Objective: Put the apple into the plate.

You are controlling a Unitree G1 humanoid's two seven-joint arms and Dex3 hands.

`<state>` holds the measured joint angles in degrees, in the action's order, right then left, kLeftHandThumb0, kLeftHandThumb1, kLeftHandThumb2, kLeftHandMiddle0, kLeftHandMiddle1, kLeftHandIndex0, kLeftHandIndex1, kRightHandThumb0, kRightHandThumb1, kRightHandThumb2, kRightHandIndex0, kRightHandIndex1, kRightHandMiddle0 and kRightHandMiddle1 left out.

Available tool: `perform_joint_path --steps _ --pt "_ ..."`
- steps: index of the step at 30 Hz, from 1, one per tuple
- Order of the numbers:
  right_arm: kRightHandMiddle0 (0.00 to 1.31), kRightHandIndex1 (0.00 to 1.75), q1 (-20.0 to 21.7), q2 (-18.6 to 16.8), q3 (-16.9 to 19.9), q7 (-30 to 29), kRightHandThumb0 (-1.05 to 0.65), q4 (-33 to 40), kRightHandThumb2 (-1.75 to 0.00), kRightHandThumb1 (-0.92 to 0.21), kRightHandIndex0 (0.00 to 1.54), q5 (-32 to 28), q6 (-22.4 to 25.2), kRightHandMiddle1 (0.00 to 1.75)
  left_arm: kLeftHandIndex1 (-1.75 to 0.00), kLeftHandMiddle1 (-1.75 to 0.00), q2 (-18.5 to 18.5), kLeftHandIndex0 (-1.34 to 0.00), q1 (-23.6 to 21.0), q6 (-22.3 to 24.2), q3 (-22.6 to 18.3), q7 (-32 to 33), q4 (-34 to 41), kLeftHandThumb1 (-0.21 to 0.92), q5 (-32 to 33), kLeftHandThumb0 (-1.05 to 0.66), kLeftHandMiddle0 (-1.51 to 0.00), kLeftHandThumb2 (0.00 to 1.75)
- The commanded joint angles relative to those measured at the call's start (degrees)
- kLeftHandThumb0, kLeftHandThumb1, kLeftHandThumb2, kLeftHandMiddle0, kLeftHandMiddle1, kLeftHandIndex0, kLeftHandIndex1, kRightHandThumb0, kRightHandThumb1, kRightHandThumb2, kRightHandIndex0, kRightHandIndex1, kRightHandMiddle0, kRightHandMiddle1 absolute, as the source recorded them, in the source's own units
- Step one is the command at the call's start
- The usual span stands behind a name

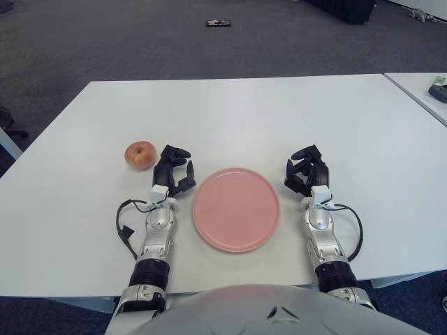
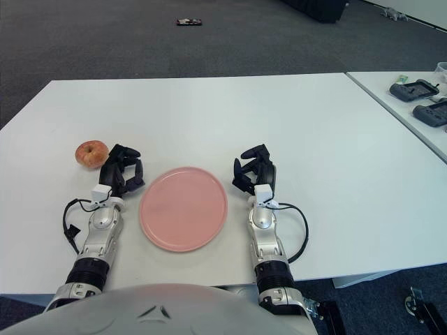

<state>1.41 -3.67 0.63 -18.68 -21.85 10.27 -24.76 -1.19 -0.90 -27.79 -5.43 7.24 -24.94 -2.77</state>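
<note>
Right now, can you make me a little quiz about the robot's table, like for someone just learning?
1. True or false: the apple already sits in the pink plate.
2. Which hand is nearer the apple? A) left hand B) right hand
3. Fill in: the plate lies ___ the two hands.

Key: 1 false, it lies on the white table, to the plate's left. 2 A. 3 between.
</note>
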Motion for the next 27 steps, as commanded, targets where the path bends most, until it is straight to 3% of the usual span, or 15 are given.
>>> perform_joint_path --steps 1,3,6,9,16,22,26,27 --pt "0.43 1.67 0.1 0.0 0.0 0.2 -0.41 0.7 -1.03 -0.55 0.66 -0.2 -0.4 1.75 -1.75 -1.75 0.3 -0.48 1.5 -1.5 -0.1 2.0 -0.2 0.48 -1.6 -0.43 -0.83 1.13" --pt "0.43 1.67 0.1 0.0 -0.1 0.3 -0.41 0.8 -1.03 -0.55 0.66 -0.2 -0.4 1.75 -1.75 -1.75 0.5 -0.47 1.7 -3.8 -0.1 5.7 0.3 0.49 -5.2 -0.43 -0.83 1.11" --pt "0.43 1.66 0.1 0.0 -0.1 0.2 -0.41 0.6 -1.03 -0.55 0.66 -0.1 -0.3 1.75 -1.75 -1.75 0.6 -0.45 3.2 -2.4 0.9 11.6 7.6 0.52 -13.4 -0.42 -0.83 1.08" --pt "0.43 1.66 0.1 0.0 0.0 0.2 -0.41 0.4 -1.04 -0.55 0.66 0.0 -0.2 1.75 -1.75 -1.75 1.7 -0.44 3.9 -1.6 1.3 15.8 9.3 0.54 -19.1 -0.41 -0.84 1.05" --pt "0.43 1.66 0.2 0.1 -0.2 -0.1 -0.41 0.1 -1.04 -0.54 0.65 0.3 -0.6 1.75 -1.75 -1.75 5.0 -0.42 5.5 4.1 2.3 24.9 14.7 0.57 -33.7 -0.41 -0.84 1.01" --pt "0.43 1.65 0.0 -0.1 -0.2 -0.4 -0.41 0.4 -1.04 -0.55 0.65 0.4 -0.5 1.75 -1.75 -1.75 9.8 -0.41 4.5 7.7 2.8 30.2 16.5 0.58 -41.7 -0.41 -0.84 1.0" --pt "0.43 1.64 0.0 -0.1 -0.3 -0.5 -0.41 0.3 -1.04 -0.55 0.66 0.5 -0.6 1.75 -1.75 -1.75 12.4 -0.4 3.9 9.8 3.3 32.2 18.1 0.59 -45.1 -0.4 -0.69 0.98" --pt "0.43 1.64 0.0 -0.1 -0.3 -0.5 -0.41 0.3 -1.04 -0.55 0.66 0.5 -0.6 1.75 -1.75 -1.75 12.9 -0.38 3.8 10.2 3.4 32.6 18.5 0.61 -45.7 -0.4 -0.58 0.95"
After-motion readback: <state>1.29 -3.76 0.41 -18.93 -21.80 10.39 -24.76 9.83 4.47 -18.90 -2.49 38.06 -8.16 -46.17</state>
